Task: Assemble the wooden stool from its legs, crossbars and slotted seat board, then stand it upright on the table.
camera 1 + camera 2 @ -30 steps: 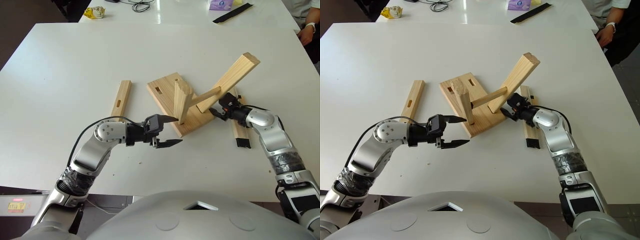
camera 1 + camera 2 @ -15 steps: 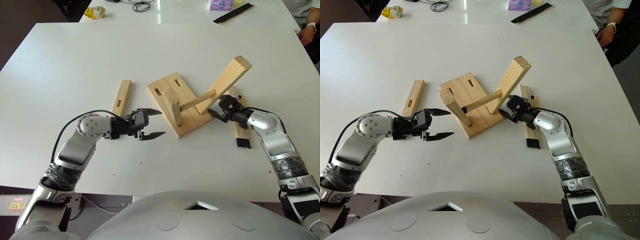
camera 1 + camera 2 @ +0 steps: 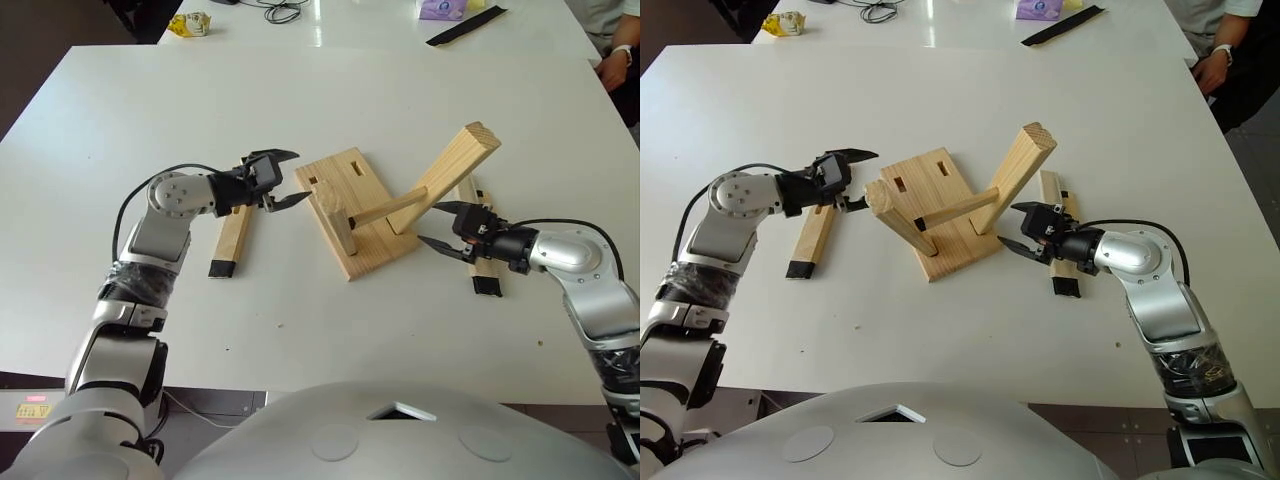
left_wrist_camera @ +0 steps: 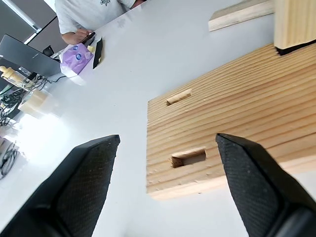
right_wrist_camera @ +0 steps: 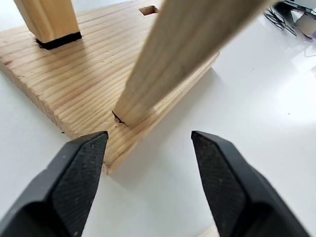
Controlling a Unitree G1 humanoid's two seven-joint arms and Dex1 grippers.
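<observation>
The slotted seat board (image 3: 372,248) lies flat mid-table. On it rest two wooden legs, with a crossbar (image 3: 388,209) fixed only in the right one. One leg (image 3: 448,176) leans up to the right, and the other leg (image 3: 336,212) tilts low over the board. My left gripper (image 3: 283,180) is open at the board's far left corner, its fingers (image 4: 89,190) framing the slots (image 4: 187,157). Under that arm lies a loose leg (image 3: 234,226). My right gripper (image 3: 440,226) is open just right of the leaning leg's foot (image 5: 129,109), not touching it. Another loose leg (image 3: 485,270) lies beneath the right arm.
At the table's far side are a yellow item (image 3: 190,25), cables (image 3: 283,12), a purple packet (image 3: 440,9) and a black strip (image 3: 465,25). A person's hand (image 3: 612,68) rests at the far right edge. Bare white table (image 3: 150,110) stretches to the left and front.
My left gripper swung from the board's front edge to its far left corner. The right gripper drew back from the leaning leg and now stands open. The legs tipped lower to the left.
</observation>
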